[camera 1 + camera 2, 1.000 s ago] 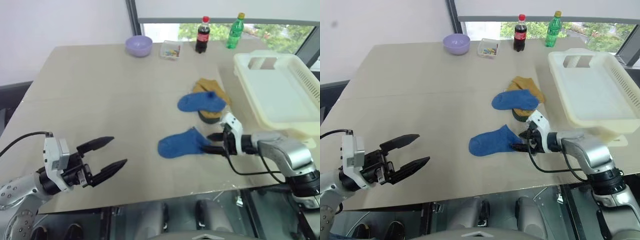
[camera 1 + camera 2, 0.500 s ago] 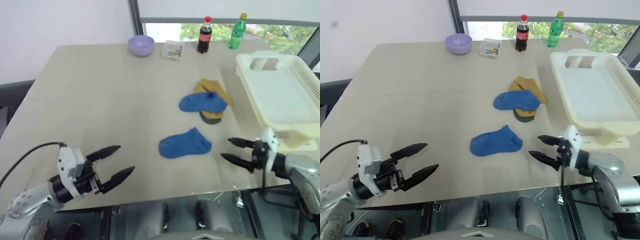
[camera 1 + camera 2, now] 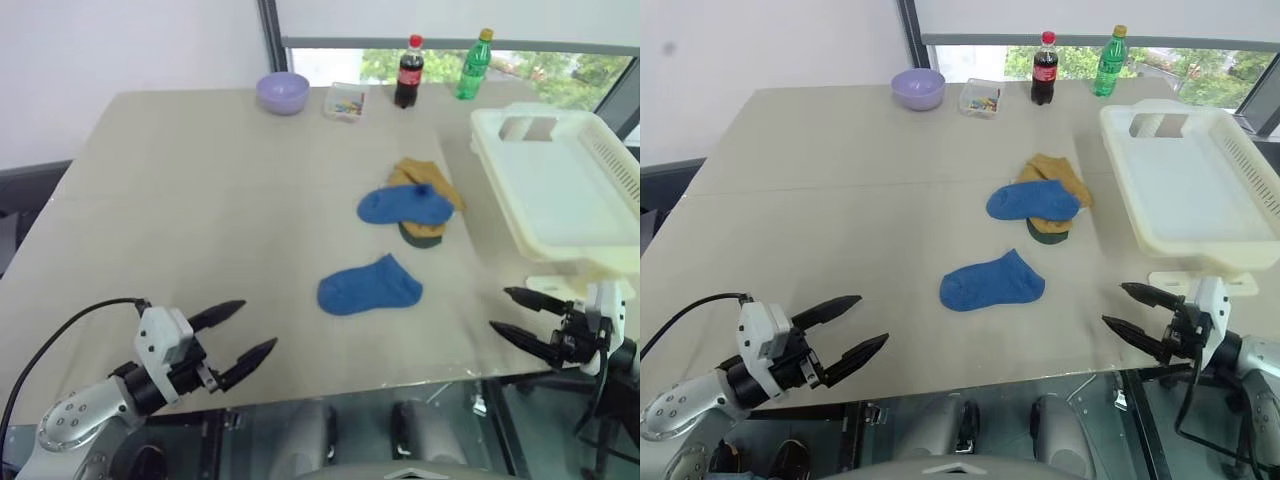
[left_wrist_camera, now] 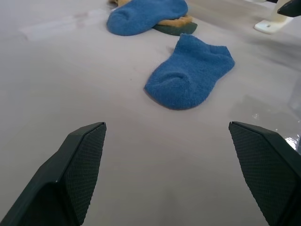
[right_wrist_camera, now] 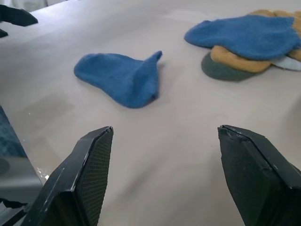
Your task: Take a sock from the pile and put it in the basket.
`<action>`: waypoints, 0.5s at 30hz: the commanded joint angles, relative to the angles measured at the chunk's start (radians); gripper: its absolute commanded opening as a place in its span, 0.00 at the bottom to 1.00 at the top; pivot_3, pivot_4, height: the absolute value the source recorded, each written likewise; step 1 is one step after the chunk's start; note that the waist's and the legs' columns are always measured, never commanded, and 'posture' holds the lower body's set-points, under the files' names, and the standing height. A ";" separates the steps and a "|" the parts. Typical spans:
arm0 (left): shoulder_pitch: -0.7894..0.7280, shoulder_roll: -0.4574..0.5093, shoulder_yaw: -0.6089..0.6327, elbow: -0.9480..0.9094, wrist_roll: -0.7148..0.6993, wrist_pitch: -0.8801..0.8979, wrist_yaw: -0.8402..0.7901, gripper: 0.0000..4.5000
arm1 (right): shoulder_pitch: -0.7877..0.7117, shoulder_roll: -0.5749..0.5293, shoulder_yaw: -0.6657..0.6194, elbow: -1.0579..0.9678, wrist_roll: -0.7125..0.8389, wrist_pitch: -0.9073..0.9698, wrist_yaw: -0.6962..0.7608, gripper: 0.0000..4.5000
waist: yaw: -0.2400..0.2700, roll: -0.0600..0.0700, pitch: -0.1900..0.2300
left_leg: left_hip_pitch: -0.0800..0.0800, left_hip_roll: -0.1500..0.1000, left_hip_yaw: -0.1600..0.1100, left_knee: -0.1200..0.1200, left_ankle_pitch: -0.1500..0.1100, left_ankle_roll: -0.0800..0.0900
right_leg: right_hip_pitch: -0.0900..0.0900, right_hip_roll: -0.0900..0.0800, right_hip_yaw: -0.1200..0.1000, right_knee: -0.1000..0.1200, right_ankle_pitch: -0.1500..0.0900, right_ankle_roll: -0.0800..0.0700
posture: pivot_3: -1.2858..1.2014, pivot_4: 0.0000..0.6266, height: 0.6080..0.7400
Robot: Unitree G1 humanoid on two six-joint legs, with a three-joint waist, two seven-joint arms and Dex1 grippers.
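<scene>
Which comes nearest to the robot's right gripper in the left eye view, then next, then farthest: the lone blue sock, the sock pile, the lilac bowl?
1. The lone blue sock, to the right gripper's left, near the table's front.
2. The sock pile, mid-table, beside the basket.
3. The lilac bowl, at the far edge.

Stood along the far edge of the beige worktop (image 3: 200,200): a lilac bowl (image 3: 280,91), just right of it a small clear box (image 3: 342,101) with coloured bits inside, then a dark cola bottle (image 3: 406,71) with red cap and label, then a green bottle (image 3: 472,64) with a yellow cap. Bottles upright, apart from each other. Backed by a window (image 3: 540,65) showing green foliage, and a pale wall (image 3: 120,45) at the left.
</scene>
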 commanded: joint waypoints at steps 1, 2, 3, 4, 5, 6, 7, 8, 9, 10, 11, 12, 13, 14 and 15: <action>-0.004 -0.010 0.003 -0.003 -0.001 -0.037 0.004 1.00 | -0.013 -0.018 -0.034 -0.007 0.014 -0.026 0.015 0.81 | 0.000 0.000 0.000 | 0.000 0.000 0.000 0.000 0.000 0.000 | 0.000 0.000 0.000 0.000 0.000 0.000 | 0.52 0.24 1.00; -0.005 -0.011 0.004 -0.002 -0.002 -0.039 0.003 1.00 | -0.018 -0.017 -0.030 -0.012 0.017 -0.024 0.012 0.81 | 0.000 0.000 0.000 | 0.000 0.000 0.000 0.000 0.000 0.000 | 0.000 0.000 0.000 0.000 0.000 0.000 | 0.52 0.24 1.00; -0.007 -0.011 0.006 -0.001 -0.004 -0.041 0.000 1.00 | -0.027 -0.014 -0.024 -0.018 0.020 -0.022 0.006 0.81 | 0.000 0.000 0.000 | 0.000 0.000 0.000 0.000 0.000 0.000 | 0.000 0.000 0.000 0.000 0.000 0.000 | 0.52 0.24 1.00; -0.009 -0.011 0.008 0.001 -0.008 -0.047 -0.005 1.00 | -0.036 -0.010 -0.017 -0.024 0.021 -0.020 -0.001 0.81 | 0.000 0.000 0.000 | 0.000 0.000 0.000 0.000 0.000 0.000 | 0.000 0.000 0.000 0.000 0.000 0.000 | 0.52 0.24 1.00; -0.011 -0.013 0.012 0.002 -0.019 -0.054 -0.015 1.00 | -0.048 -0.007 -0.003 -0.038 0.019 -0.017 -0.008 0.81 | -0.001 0.000 0.000 | 0.000 0.000 0.000 0.000 0.000 0.000 | 0.000 0.000 0.000 0.000 0.000 0.000 | 0.52 0.24 1.00; -0.013 -0.012 0.016 0.003 -0.032 -0.057 -0.024 1.00 | -0.060 -0.006 0.012 -0.052 0.015 -0.012 -0.016 0.81 | -0.001 0.000 0.000 | 0.000 0.000 0.000 0.000 0.000 0.000 | 0.000 -0.001 0.000 0.000 0.000 0.000 | 0.52 0.24 1.00; -0.013 -0.006 0.020 0.005 -0.048 -0.061 -0.044 1.00 | -0.079 -0.003 0.036 -0.071 0.005 0.005 -0.037 0.81 | -0.001 0.000 0.000 | 0.000 0.000 0.000 0.000 0.000 0.000 | 0.000 -0.001 0.000 0.000 0.000 0.000 | 0.52 0.24 1.00; -0.010 0.006 0.030 0.006 -0.088 -0.044 -0.072 1.00 | -0.107 -0.002 0.080 -0.102 -0.016 0.044 -0.076 0.81 | -0.001 0.000 0.000 | 0.000 0.000 0.000 0.000 0.000 0.000 | 0.000 -0.002 0.000 0.000 0.000 0.000 | 0.52 0.24 1.00; -0.011 0.012 0.041 0.008 -0.117 -0.034 -0.090 1.00 | -0.136 0.001 0.121 -0.131 -0.035 0.079 -0.115 0.81 | -0.005 0.000 0.000 | 0.000 0.000 0.000 0.000 0.000 0.000 | 0.000 -0.003 0.000 0.000 0.000 0.000 | 0.52 0.24 1.00; -0.016 0.017 0.051 0.011 -0.139 -0.029 -0.100 1.00 | -0.164 0.013 0.154 -0.154 -0.049 0.099 -0.149 0.81 | -0.004 0.000 0.000 | 0.000 0.001 0.000 0.000 0.000 0.000 | 0.000 -0.003 0.000 0.000 0.000 0.000 | 0.52 0.24 1.00; -0.022 0.021 0.058 0.013 -0.152 -0.024 -0.102 1.00 | -0.186 0.025 0.177 -0.170 -0.055 0.110 -0.173 0.81 | -0.003 0.000 0.000 | 0.000 0.001 0.000 0.000 0.000 0.000 | 0.000 -0.003 0.000 0.000 0.000 0.000 | 0.52 0.24 1.00; -0.026 0.024 0.061 0.015 -0.157 -0.023 -0.102 1.00 | -0.198 0.033 0.188 -0.179 -0.057 0.115 -0.187 0.81 | -0.002 0.001 0.000 | 0.000 0.001 -0.001 0.000 0.000 0.000 | 0.000 -0.003 -0.001 0.001 0.000 0.000 | 0.52 0.24 1.00; -0.029 0.033 0.068 0.019 -0.164 -0.025 -0.114 1.00 | -0.238 0.056 0.223 -0.192 -0.068 0.134 -0.219 0.81 | 0.000 0.001 0.000 | 0.000 0.001 -0.001 0.000 0.000 0.000 | 0.000 -0.003 -0.001 0.000 0.000 0.000 | 0.52 0.24 1.00; -0.031 0.036 0.083 0.022 -0.184 -0.025 -0.127 1.00 | -0.290 0.085 0.264 -0.197 -0.091 0.154 -0.264 0.81 | 0.000 0.000 0.000 | 0.000 0.001 -0.001 0.000 0.000 -0.001 | 0.000 -0.003 -0.002 0.000 0.000 0.000 | 0.52 0.24 1.00; -0.034 0.035 0.098 0.025 -0.203 -0.027 -0.134 1.00 | -0.335 0.106 0.296 -0.196 -0.110 0.182 -0.302 0.81 | -0.003 0.001 0.001 | 0.000 0.001 -0.001 0.000 0.000 -0.001 | 0.000 -0.003 -0.002 0.000 0.000 0.000 | 0.52 0.24 1.00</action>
